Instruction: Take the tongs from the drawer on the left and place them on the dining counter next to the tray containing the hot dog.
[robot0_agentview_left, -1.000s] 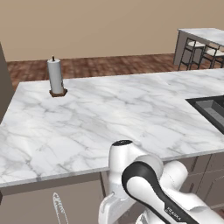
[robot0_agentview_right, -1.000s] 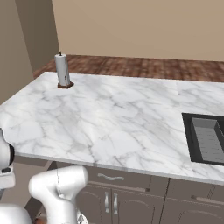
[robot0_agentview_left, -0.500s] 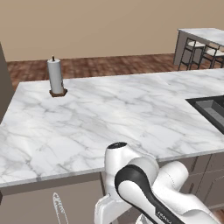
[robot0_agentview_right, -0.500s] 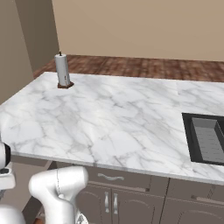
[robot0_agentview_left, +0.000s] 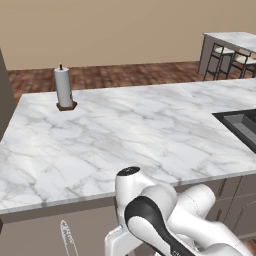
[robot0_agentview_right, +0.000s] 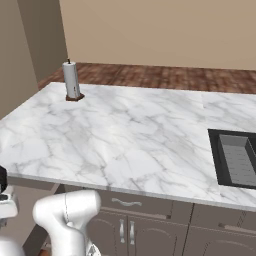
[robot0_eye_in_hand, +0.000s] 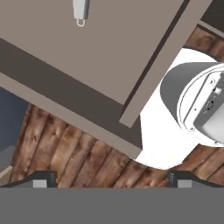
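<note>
The tongs (robot0_agentview_left: 67, 238) lie in the open drawer (robot0_agentview_left: 35, 235) under the counter's left end, silvery against its brown floor. In the hand view, one end of the tongs (robot0_eye_in_hand: 81, 9) pokes in at the top edge, on the drawer floor (robot0_eye_in_hand: 92, 52). My gripper (robot0_eye_in_hand: 111, 181) hangs above the drawer's corner, open, its fingertips (robot0_eye_in_hand: 43, 178) wide apart with nothing between them. The tongs are well clear of it. The dining counter (robot0_agentview_left: 234, 36) stands far off at the upper right. The blue tray and the hot dog are out of view.
A marble counter (robot0_agentview_left: 130, 130) with a dark sink (robot0_agentview_right: 237, 157) spans the front. A paper towel roll (robot0_agentview_left: 63, 87) stands at its back left. Black stools (robot0_agentview_left: 222, 55) sit by the dining counter. A shut drawer front with a curved handle (robot0_agentview_right: 125, 202) is below the counter. The floor is wood planks (robot0_eye_in_hand: 65, 153).
My arm's elbow has swung slightly to the left above the open drawer. The tongs and the counter have not moved.
</note>
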